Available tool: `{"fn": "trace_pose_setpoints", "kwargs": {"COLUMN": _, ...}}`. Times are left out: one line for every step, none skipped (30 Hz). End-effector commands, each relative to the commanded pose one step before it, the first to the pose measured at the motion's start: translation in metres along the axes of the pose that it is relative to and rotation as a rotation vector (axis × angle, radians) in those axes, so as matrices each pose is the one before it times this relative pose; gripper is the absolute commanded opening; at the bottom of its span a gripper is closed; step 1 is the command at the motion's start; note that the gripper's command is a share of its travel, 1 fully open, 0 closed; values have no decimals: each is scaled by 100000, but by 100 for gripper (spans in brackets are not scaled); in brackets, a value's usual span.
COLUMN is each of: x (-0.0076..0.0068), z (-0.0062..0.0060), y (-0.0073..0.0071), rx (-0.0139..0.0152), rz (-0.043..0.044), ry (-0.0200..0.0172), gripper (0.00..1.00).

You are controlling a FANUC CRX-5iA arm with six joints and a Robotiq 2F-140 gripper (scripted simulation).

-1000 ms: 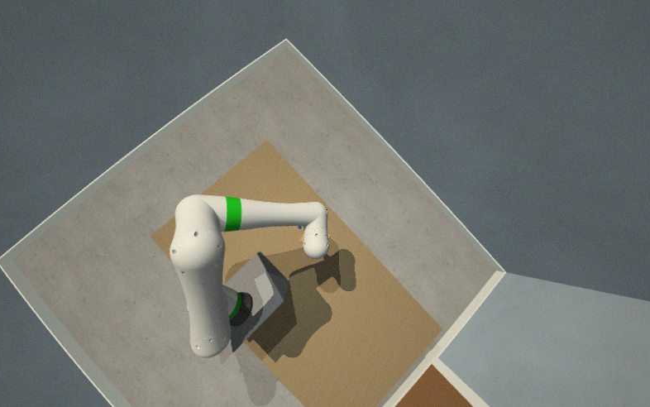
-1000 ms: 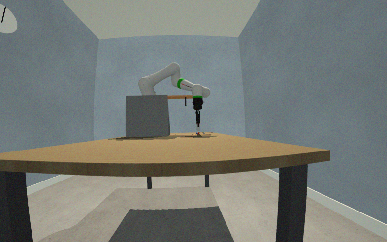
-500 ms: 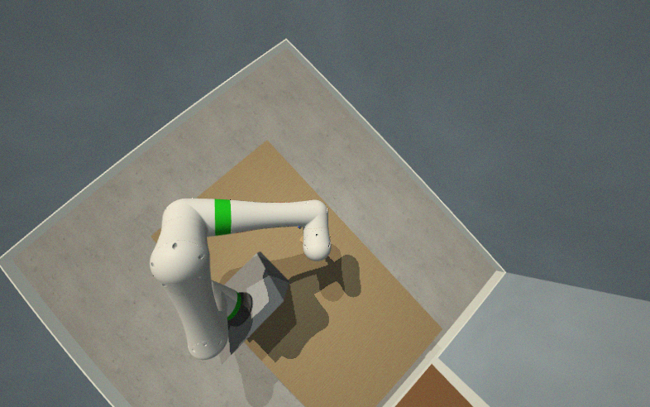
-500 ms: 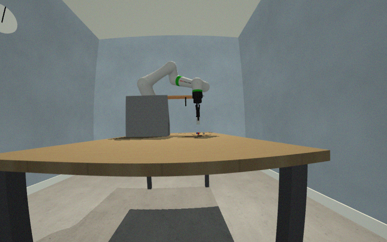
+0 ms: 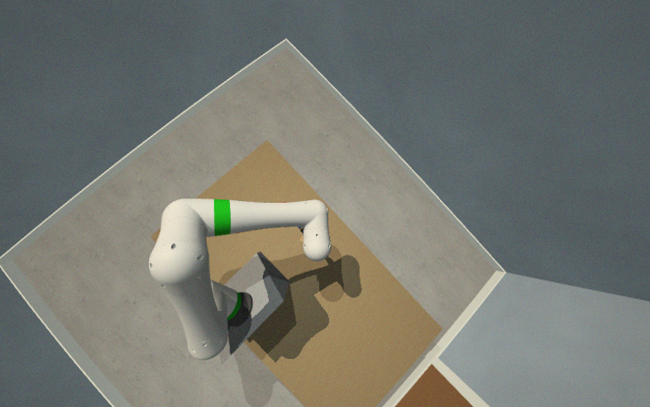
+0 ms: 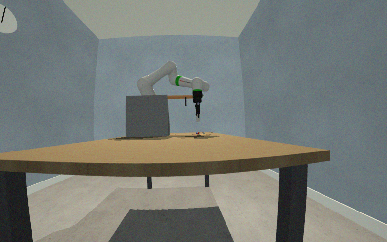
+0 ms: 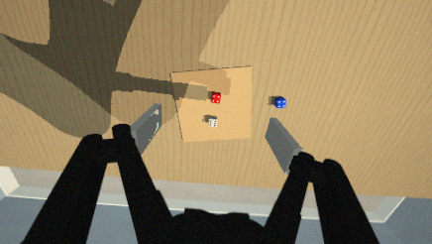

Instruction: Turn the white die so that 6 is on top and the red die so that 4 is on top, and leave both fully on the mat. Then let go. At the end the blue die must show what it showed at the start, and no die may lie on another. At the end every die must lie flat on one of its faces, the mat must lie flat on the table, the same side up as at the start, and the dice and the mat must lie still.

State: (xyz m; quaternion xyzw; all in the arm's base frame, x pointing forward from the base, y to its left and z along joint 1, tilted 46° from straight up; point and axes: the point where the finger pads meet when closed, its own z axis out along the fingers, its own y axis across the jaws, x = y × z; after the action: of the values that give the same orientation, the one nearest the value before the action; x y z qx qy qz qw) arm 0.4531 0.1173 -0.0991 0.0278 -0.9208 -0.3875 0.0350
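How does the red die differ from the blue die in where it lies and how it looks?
The red die lies on the mat, near its upper middle; the blue die lies off the mat, on the bare table to its right. The red die sits at the edge of a shadow; the blue die is in full light. Both rest flat, apart from the white die, untouched by the open gripper.
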Motion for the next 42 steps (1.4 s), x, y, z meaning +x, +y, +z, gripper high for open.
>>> {"fn": "trace_pose_setpoints", "kwargs": {"x": -14, "z": -22, "y": -15, "rx": 28, "rz": 5, "ry": -36, "gripper": 100}}
{"fn": "trace_pose_setpoints", "kwargs": {"x": 0, "z": 0, "y": 0, "rx": 0, "rz": 0, "ry": 0, "gripper": 100}}
{"fn": "trace_pose_setpoints", "kwargs": {"x": 0, "z": 0, "y": 0, "rx": 0, "rz": 0, "ry": 0, "gripper": 100}}
{"fn": "trace_pose_setpoints", "kwargs": {"x": 0, "z": 0, "y": 0, "rx": 0, "rz": 0, "ry": 0, "gripper": 100}}
{"fn": "trace_pose_setpoints", "kwargs": {"x": 0, "z": 0, "y": 0, "rx": 0, "rz": 0, "ry": 0, "gripper": 100}}
{"fn": "trace_pose_setpoints", "kwargs": {"x": 0, "z": 0, "y": 0, "rx": 0, "rz": 0, "ry": 0, "gripper": 100}}
{"fn": "trace_pose_setpoints", "kwargs": {"x": 0, "z": 0, "y": 0, "rx": 0, "rz": 0, "ry": 0, "gripper": 100}}
{"fn": "trace_pose_setpoints", "kwargs": {"x": 0, "z": -2, "y": 0, "rx": 0, "rz": 0, "ry": 0, "gripper": 100}}
{"fn": "trace_pose_setpoints", "kwargs": {"x": 0, "z": -16, "y": 0, "rx": 0, "rz": 0, "ry": 0, "gripper": 100}}
{"fn": "trace_pose_setpoints", "kwargs": {"x": 0, "z": -41, "y": 0, "rx": 0, "rz": 0, "ry": 0, "gripper": 100}}
{"fn": "trace_pose_setpoints", "kwargs": {"x": 0, "z": -74, "y": 0, "rx": 0, "rz": 0, "ry": 0, "gripper": 100}}
{"fn": "trace_pose_setpoints", "kwargs": {"x": 0, "z": -114, "y": 0, "rx": 0, "rz": 0, "ry": 0, "gripper": 100}}
{"fn": "trace_pose_setpoints", "kwargs": {"x": 0, "z": 0, "y": 0, "rx": 0, "rz": 0, "ry": 0, "gripper": 100}}
{"fn": "trace_pose_setpoints", "kwargs": {"x": 0, "z": 0, "y": 0, "rx": 0, "rz": 0, "ry": 0, "gripper": 100}}
{"fn": "trace_pose_setpoints", "kwargs": {"x": 0, "z": -157, "y": 0, "rx": 0, "rz": 0, "ry": 0, "gripper": 100}}
{"fn": "trace_pose_setpoints", "kwargs": {"x": 0, "z": -202, "y": 0, "rx": 0, "rz": 0, "ry": 0, "gripper": 100}}
{"fn": "trace_pose_setpoints", "kwargs": {"x": 0, "z": -246, "y": 0, "rx": 0, "rz": 0, "ry": 0, "gripper": 100}}
{"fn": "trace_pose_setpoints", "kwargs": {"x": 0, "z": -289, "y": 0, "rx": 0, "rz": 0, "ry": 0, "gripper": 100}}
{"fn": "trace_pose_setpoints", "kwargs": {"x": 0, "z": -328, "y": 0, "rx": 1, "rz": 0, "ry": 0, "gripper": 100}}
{"fn": "trace_pose_setpoints", "kwargs": {"x": 0, "z": -363, "y": 0, "rx": 0, "rz": 0, "ry": 0, "gripper": 100}}
{"fn": "trace_pose_setpoints", "kwargs": {"x": 0, "z": -392, "y": 0, "rx": 0, "rz": 0, "ry": 0, "gripper": 100}}
{"fn": "trace_pose_setpoints", "kwargs": {"x": 0, "z": -415, "y": 0, "rx": 0, "rz": 0, "ry": 0, "gripper": 100}}
{"fn": "trace_pose_setpoints", "kwargs": {"x": 0, "z": -431, "y": 0, "rx": 0, "rz": 0, "ry": 0, "gripper": 100}}
{"fn": "trace_pose_setpoints", "kwargs": {"x": 0, "z": -439, "y": 0, "rx": 0, "rz": 0, "ry": 0, "gripper": 100}}
{"fn": "trace_pose_setpoints", "kwargs": {"x": 0, "z": -440, "y": 0, "rx": 0, "rz": 0, "ry": 0, "gripper": 100}}
{"fn": "trace_pose_setpoints", "kwargs": {"x": 0, "z": -433, "y": 0, "rx": 0, "rz": 0, "ry": 0, "gripper": 100}}
{"fn": "trace_pose_setpoints", "kwargs": {"x": 0, "z": -418, "y": 0, "rx": 0, "rz": 0, "ry": 0, "gripper": 100}}
{"fn": "trace_pose_setpoints", "kwargs": {"x": 0, "z": -396, "y": 0, "rx": 0, "rz": 0, "ry": 0, "gripper": 100}}
{"fn": "trace_pose_setpoints", "kwargs": {"x": 0, "z": -367, "y": 0, "rx": 0, "rz": 0, "ry": 0, "gripper": 100}}
{"fn": "trace_pose_setpoints", "kwargs": {"x": 0, "z": 0, "y": 0, "rx": 0, "rz": 0, "ry": 0, "gripper": 100}}
{"fn": "trace_pose_setpoints", "kwargs": {"x": 0, "z": 0, "y": 0, "rx": 0, "rz": 0, "ry": 0, "gripper": 100}}
{"fn": "trace_pose_setpoints", "kwargs": {"x": 0, "z": -333, "y": 0, "rx": 0, "rz": 0, "ry": 0, "gripper": 100}}
{"fn": "trace_pose_setpoints", "kwargs": {"x": 0, "z": -293, "y": 0, "rx": 0, "rz": 0, "ry": 0, "gripper": 100}}
{"fn": "trace_pose_setpoints", "kwargs": {"x": 0, "z": -250, "y": 0, "rx": 0, "rz": 0, "ry": 0, "gripper": 100}}
{"fn": "trace_pose_setpoints", "kwargs": {"x": 0, "z": -205, "y": 0, "rx": 0, "rz": 0, "ry": 0, "gripper": 100}}
{"fn": "trace_pose_setpoints", "kwargs": {"x": 0, "z": -159, "y": 0, "rx": 0, "rz": 0, "ry": 0, "gripper": 100}}
{"fn": "trace_pose_setpoints", "kwargs": {"x": 0, "z": -115, "y": 0, "rx": 0, "rz": 0, "ry": 0, "gripper": 100}}
{"fn": "trace_pose_setpoints", "kwargs": {"x": 0, "z": -76, "y": 0, "rx": 0, "rz": 0, "ry": 0, "gripper": 100}}
{"fn": "trace_pose_setpoints", "kwargs": {"x": 0, "z": -42, "y": 0, "rx": 0, "rz": 0, "ry": 0, "gripper": 100}}
{"fn": "trace_pose_setpoints", "kwargs": {"x": 0, "z": -16, "y": 0, "rx": 0, "rz": 0, "ry": 0, "gripper": 100}}
{"fn": "trace_pose_setpoints", "kwargs": {"x": 0, "z": -3, "y": 0, "rx": 0, "rz": 0, "ry": 0, "gripper": 100}}
{"fn": "trace_pose_setpoints", "kwargs": {"x": 0, "z": 0, "y": 0, "rx": 0, "rz": 0, "ry": 0, "gripper": 100}}
